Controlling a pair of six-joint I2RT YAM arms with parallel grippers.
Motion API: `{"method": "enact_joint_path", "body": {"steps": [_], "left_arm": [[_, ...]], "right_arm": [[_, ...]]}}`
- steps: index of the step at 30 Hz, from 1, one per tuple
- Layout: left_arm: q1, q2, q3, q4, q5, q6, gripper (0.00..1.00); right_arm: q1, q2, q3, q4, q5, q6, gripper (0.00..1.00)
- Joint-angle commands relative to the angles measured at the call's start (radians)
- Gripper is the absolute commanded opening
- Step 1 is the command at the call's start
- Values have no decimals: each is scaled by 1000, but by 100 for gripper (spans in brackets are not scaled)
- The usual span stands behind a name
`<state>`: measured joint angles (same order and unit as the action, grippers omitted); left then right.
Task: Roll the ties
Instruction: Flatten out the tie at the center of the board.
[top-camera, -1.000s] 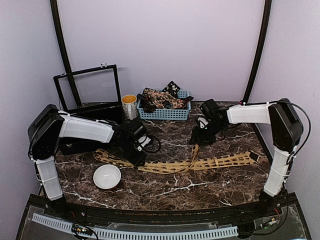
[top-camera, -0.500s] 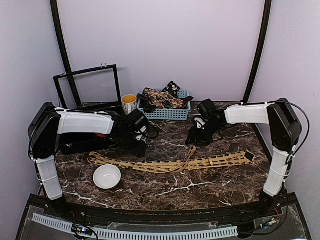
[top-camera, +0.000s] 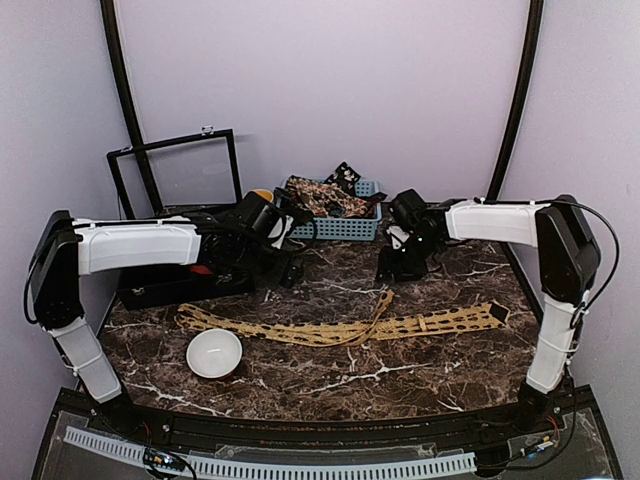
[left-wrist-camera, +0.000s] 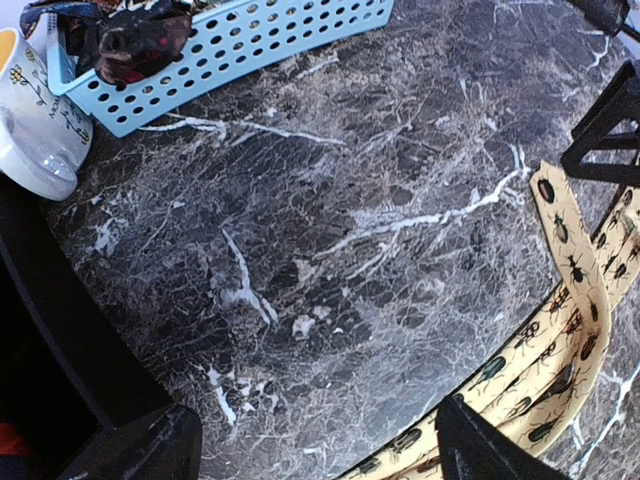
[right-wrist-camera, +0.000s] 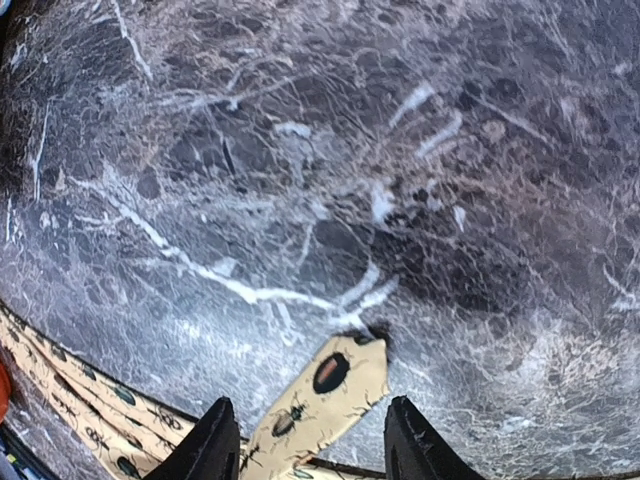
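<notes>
One mustard-tan tie (top-camera: 330, 332) with dark beetle prints lies as a long flat strip across the table, its narrow end folded back toward the middle. That narrow end (right-wrist-camera: 325, 385) rests on the marble between the spread fingers of my right gripper (right-wrist-camera: 311, 404), which hovers open above it (top-camera: 392, 268) without touching. My left gripper (left-wrist-camera: 312, 415) is open with only bare marble between its fingers, and it sits behind the strip (top-camera: 285, 268). The tan tie (left-wrist-camera: 565, 320) passes at its right. Dark printed ties (top-camera: 325, 197) are piled in the basket.
The pale blue basket (top-camera: 345, 230) stands at the back centre, with a mug (left-wrist-camera: 30, 110) beside it. A white bowl (top-camera: 215, 352) sits at the front left, close to the tie's left end. A black case with a raised lid (top-camera: 170, 180) is at the back left.
My left gripper opened, let go of the tie's left end and drew back toward the basket. The strip settled flat. My right gripper shifted slightly backward.
</notes>
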<state>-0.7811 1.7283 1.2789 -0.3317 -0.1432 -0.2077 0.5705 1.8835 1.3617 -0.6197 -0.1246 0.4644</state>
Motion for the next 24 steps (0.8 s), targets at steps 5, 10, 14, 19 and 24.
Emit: {"method": "enact_joint_path", "body": {"steps": [5,10,14,19,24], "left_arm": [[-3,-140,-129,219,-54,1,95],[-3,-227,-237,393,-76,29,99],[-3,-243,-251,444,-83,49,99],[-3,-218,-250,498,-100,48,99],[21,-179,-219,459,-84,37,99]], "right_arm": [[66,117,58,-50,107,-54,47],[90,128,58,-62,130,-63,42],[103,143,50,-79,179,-74,30],[104,129,44,-73,186,-66,1],[77,8,49,-1,129,-7,0]]}}
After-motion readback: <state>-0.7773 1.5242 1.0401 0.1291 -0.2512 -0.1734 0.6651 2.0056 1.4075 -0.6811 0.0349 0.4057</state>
